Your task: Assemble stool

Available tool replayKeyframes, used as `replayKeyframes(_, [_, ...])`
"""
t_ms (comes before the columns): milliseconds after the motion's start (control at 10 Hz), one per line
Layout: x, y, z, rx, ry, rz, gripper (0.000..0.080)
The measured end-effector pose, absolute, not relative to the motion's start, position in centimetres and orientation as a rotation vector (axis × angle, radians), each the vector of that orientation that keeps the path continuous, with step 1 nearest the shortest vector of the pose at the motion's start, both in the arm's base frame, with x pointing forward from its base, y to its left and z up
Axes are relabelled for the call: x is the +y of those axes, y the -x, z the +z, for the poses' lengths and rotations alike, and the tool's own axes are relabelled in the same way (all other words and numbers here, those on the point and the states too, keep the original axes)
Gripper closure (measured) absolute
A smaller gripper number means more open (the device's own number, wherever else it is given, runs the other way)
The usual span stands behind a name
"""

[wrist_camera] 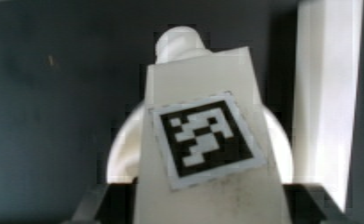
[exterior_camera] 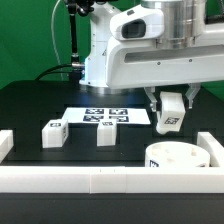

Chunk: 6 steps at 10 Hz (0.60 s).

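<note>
My gripper [exterior_camera: 171, 110] is shut on a white block leg [exterior_camera: 170, 113] with a black-and-white tag and holds it tilted in the air above the round white seat [exterior_camera: 175, 157]. The seat lies at the front of the exterior view's right, against the border rail. In the wrist view the held leg [wrist_camera: 197, 120] fills the middle, tag facing the camera, with the dark fingers [wrist_camera: 108, 200] on both sides of its base. Part of the seat [wrist_camera: 134, 150] shows behind it. Two more tagged legs [exterior_camera: 54, 133] [exterior_camera: 106, 132] stand on the black table to the exterior view's left.
The marker board [exterior_camera: 105, 116] lies flat behind the two legs. White border rails run along the front [exterior_camera: 80, 180] and at the left edge [exterior_camera: 5, 145] and right edge [exterior_camera: 212, 150]. The arm's white body [exterior_camera: 150, 45] hangs over the back right.
</note>
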<state>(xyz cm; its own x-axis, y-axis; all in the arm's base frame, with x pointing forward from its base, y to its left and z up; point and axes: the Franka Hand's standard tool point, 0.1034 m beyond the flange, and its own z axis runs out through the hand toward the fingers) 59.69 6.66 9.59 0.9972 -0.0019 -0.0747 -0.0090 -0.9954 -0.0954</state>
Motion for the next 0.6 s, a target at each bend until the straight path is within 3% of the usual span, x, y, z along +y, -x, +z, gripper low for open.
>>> replayKeyframes(200, [7.1, -61.4, 10.8, 0.004, 3.042, -0.068, 0.0472])
replayKeyframes(600, [7.1, -62.1, 10.4, 0.014, 3.012, -0.476, 0.0472])
